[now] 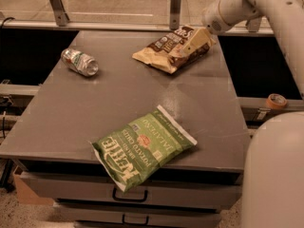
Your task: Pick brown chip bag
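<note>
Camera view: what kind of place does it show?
Probably a robot lab or test area, not a home: a grey work table with drawers below, metal rail posts behind, a tape roll on the side ledge. The gripper is at the brown chip bag, far right.

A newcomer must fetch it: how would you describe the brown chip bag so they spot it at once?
Start at the grey table and go to its far right corner, where the gripper is over the brown chip bag. It is dark brown with a tan end, unlike the green jalapeno bag at the near edge.
</note>
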Controlling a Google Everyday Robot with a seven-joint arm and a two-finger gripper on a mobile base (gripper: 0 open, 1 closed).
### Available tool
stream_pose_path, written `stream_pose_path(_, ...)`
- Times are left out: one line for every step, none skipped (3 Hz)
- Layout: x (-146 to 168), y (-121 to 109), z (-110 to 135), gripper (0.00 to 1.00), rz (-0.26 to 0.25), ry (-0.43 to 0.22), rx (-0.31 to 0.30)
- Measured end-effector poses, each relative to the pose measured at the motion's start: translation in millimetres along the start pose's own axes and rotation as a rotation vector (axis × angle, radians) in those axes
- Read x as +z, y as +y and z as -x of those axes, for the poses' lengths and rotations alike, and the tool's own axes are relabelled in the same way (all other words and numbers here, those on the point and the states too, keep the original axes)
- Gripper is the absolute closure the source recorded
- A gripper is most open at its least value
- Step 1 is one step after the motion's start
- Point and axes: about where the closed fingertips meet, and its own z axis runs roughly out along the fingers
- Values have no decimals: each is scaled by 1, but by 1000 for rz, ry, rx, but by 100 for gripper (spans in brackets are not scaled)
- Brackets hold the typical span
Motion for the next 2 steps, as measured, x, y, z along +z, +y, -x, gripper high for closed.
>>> stream_pose_path(29,-17,-21,0,-28,-2,69)
stream_pose_path(48,-25,-35,18,-42,6,122)
